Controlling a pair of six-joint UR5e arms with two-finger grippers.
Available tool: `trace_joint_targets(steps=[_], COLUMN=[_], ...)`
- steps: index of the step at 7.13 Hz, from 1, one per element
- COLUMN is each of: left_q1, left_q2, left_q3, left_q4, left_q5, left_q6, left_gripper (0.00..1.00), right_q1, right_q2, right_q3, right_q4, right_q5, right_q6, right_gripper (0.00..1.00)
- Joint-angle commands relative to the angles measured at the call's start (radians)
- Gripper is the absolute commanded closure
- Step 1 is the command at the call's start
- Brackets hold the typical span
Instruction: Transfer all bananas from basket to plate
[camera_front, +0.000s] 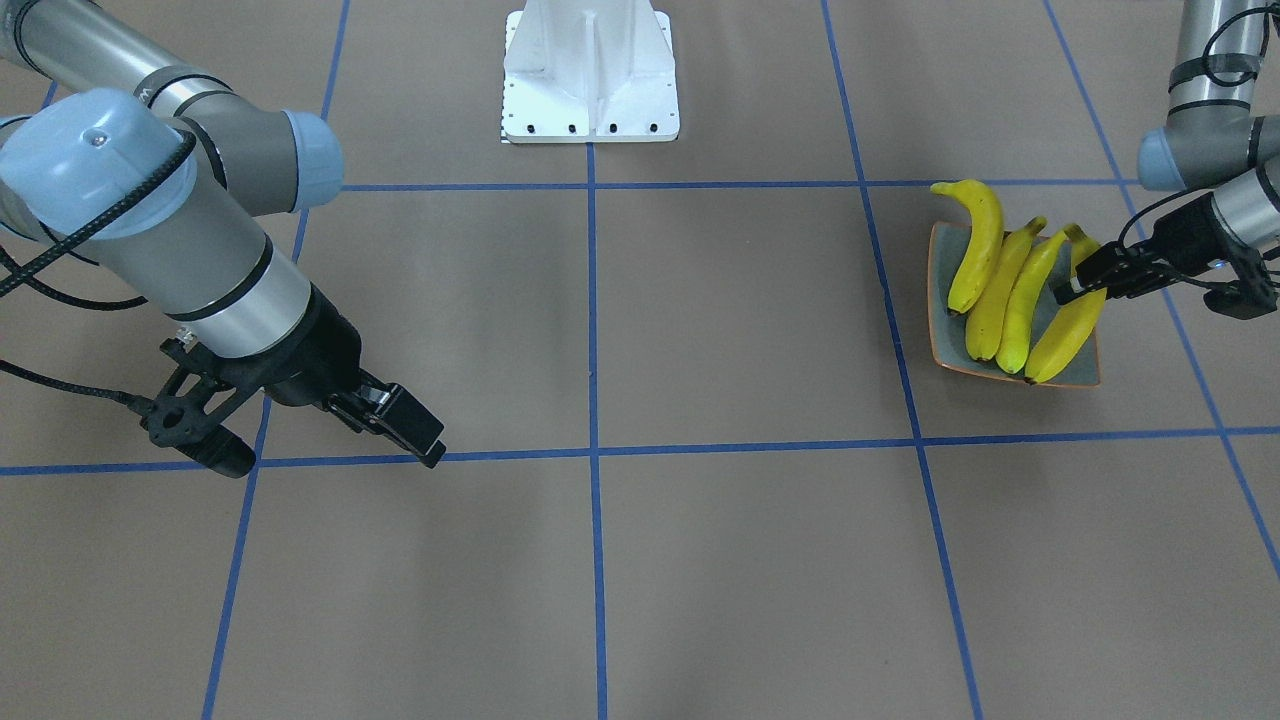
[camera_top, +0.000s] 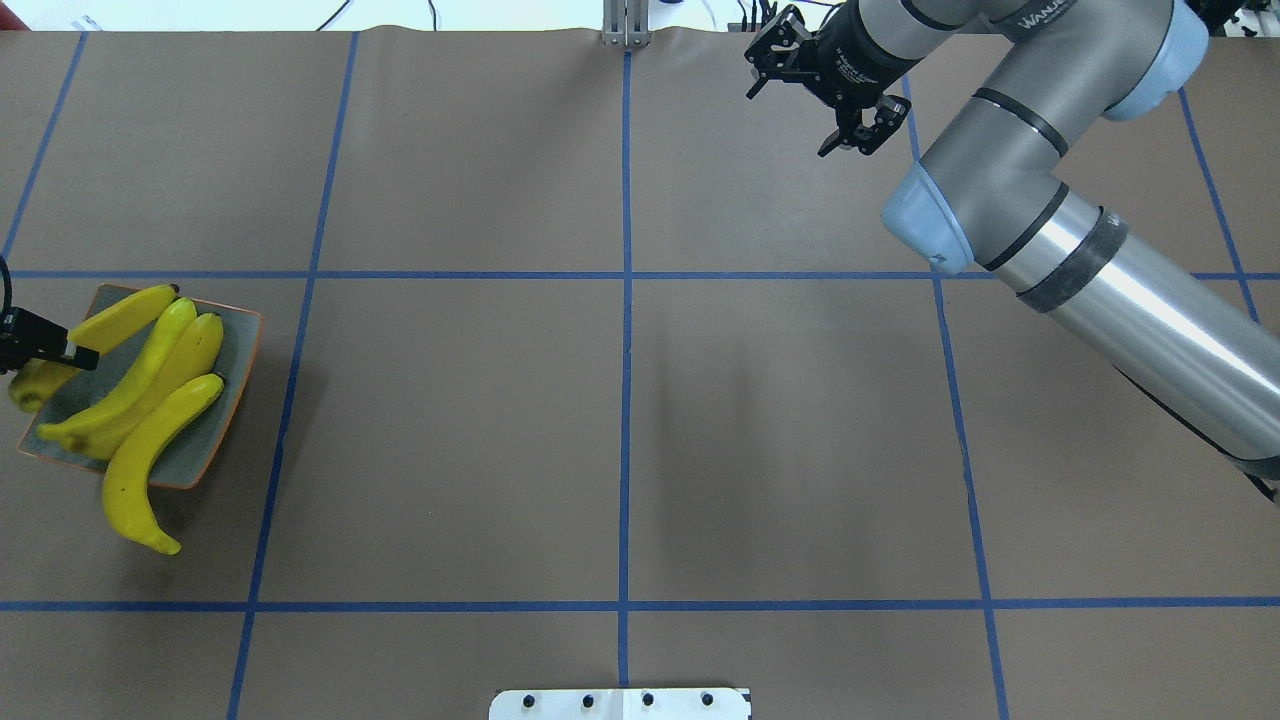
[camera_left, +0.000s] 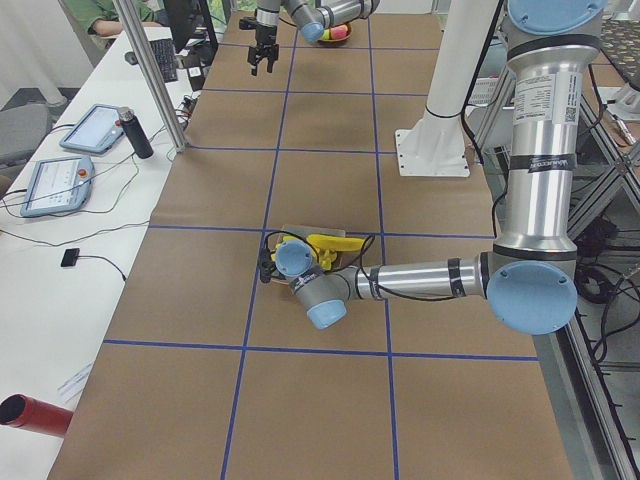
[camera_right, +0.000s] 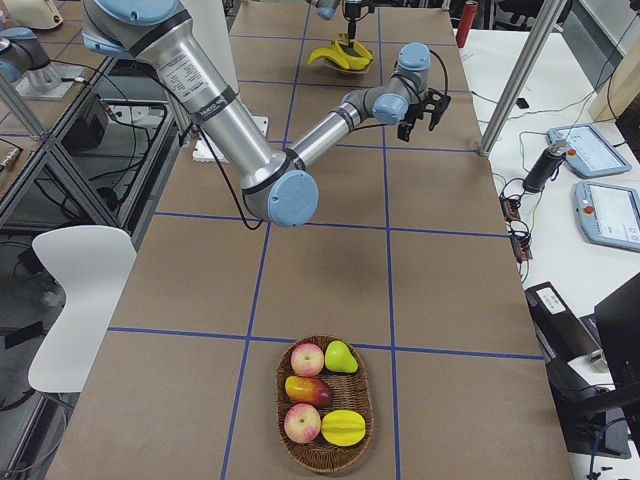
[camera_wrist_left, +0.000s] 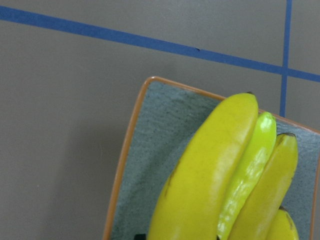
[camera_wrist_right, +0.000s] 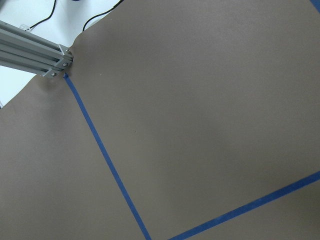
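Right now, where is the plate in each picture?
Front-facing: plate at right.
Overhead: plate at left edge.
Exterior left: plate centre, partly behind near arm.
Exterior right: plate far, top centre.
Left wrist: plate close, lower right.
Right wrist: not there.
Shared landmark: the bananas on it.

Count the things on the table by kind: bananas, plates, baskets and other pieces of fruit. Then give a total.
bananas: 4
plate: 1
basket: 1
other fruit, all in the basket: 5
Total: 11
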Motion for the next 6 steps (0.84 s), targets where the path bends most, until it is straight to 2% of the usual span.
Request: trace_joint_targets(steps=[1,6], left_q1=[-0.005,-0.046], left_q2=[0.0,-0.028], left_q3=[-0.003,-0.009], left_q4=[-0.013,-0.001], left_q5=[0.001,0.001], left_q6=[-0.003,-0.015], left_gripper=[0.13,0.12], right_q1=[0.0,0.005], right_q2=[0.0,0.002], right_q3=[0.001,0.002], right_q4=[0.0,0.0], right_q5=[0.001,0.003], right_q6=[-0.002,-0.002], right_gripper=[0.0,0.0])
